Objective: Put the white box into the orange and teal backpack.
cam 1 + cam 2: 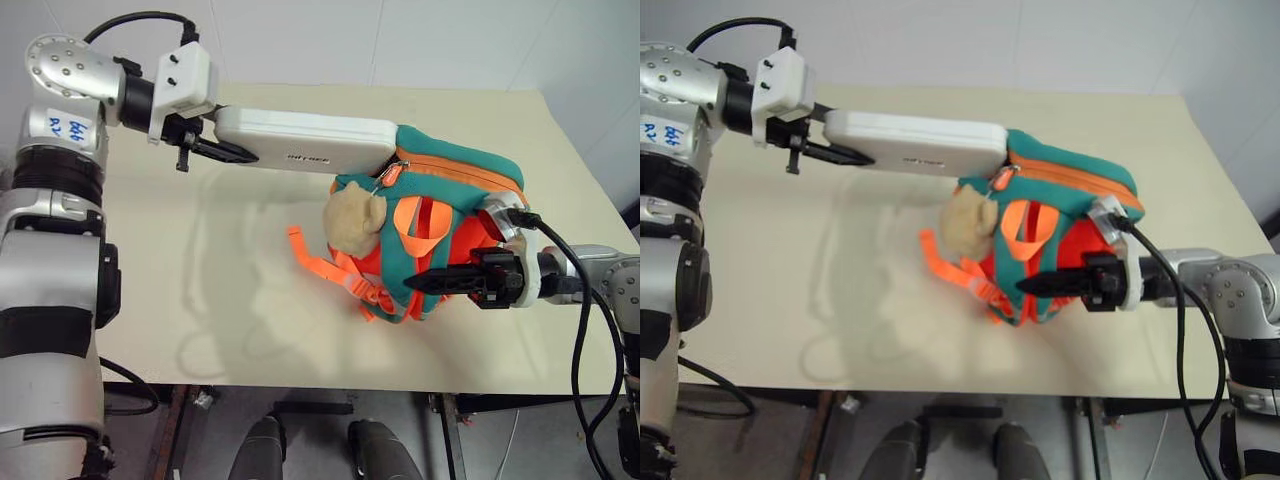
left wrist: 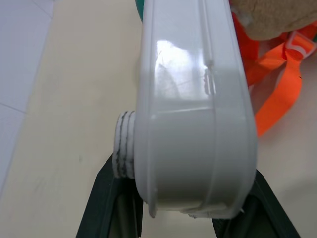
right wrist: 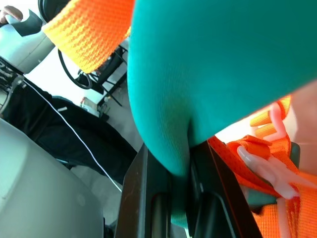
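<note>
My left gripper (image 1: 222, 150) clamps the white box (image 1: 305, 140) by its short end, far end at the orange and teal backpack (image 1: 440, 235) mouth; stiff, glossy, likely slippery. My right gripper (image 1: 428, 281) pinches the backpack's soft teal fabric.

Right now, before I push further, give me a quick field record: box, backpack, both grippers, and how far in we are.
white box: held level above the table, far end at the backpack's opening
orange and teal backpack: propped up on the table, top opening toward the box
left gripper: shut on the box's near end
right gripper: shut on the backpack's teal fabric, holding it up
plush toy: hangs at the backpack's front, under the box
progress: box tip at the opening, most of it still outside
</note>
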You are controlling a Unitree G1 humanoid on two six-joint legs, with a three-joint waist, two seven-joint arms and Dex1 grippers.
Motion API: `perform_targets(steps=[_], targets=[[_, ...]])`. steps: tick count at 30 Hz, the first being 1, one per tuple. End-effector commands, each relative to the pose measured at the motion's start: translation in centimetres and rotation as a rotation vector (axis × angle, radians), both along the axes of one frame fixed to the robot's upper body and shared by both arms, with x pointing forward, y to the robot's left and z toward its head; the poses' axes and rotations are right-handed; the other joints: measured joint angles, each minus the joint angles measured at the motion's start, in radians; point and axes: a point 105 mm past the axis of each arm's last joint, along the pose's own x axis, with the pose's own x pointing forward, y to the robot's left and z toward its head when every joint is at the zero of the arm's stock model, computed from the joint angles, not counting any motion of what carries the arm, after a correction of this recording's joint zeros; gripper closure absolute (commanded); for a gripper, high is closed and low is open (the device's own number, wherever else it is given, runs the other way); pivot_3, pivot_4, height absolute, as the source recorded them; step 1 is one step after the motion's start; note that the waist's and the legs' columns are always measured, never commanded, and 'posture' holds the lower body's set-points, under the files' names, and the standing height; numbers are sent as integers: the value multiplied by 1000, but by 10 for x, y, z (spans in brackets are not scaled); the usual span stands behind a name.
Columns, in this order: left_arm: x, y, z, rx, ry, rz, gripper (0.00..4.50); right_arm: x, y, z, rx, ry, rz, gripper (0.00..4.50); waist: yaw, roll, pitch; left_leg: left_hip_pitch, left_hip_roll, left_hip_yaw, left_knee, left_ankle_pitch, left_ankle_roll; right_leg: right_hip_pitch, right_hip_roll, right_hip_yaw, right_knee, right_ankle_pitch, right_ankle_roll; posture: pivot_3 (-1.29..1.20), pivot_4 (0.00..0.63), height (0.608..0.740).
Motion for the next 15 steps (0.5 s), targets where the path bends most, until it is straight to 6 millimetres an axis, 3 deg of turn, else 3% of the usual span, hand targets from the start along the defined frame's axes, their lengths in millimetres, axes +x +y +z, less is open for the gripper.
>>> perform_targets(steps=[1, 11, 15], targets=[[2, -1, 22, -27, -92, 37, 3223, -15, 3, 17, 29, -31, 79, 4479, -1, 0, 0, 0, 0, 0, 0, 0, 0, 0, 0, 0, 1, 0, 0, 0, 150, 740], [12, 8, 2, 38, -51, 108, 3223, -24, -3, 48, 75, -60, 96, 4479, -2, 0, 0, -2, 0, 0, 0, 1, -1, -5, 1, 0, 6, 0, 0, 0, 150, 740], [9, -5, -9, 6, 13, 29, 3223, -25, -6, 50, 60, -56, 87, 4479, 0, 0, 0, -4, 0, 0, 0, 1, -1, -7, 1, 0, 6, 0, 0, 0, 150, 740]])
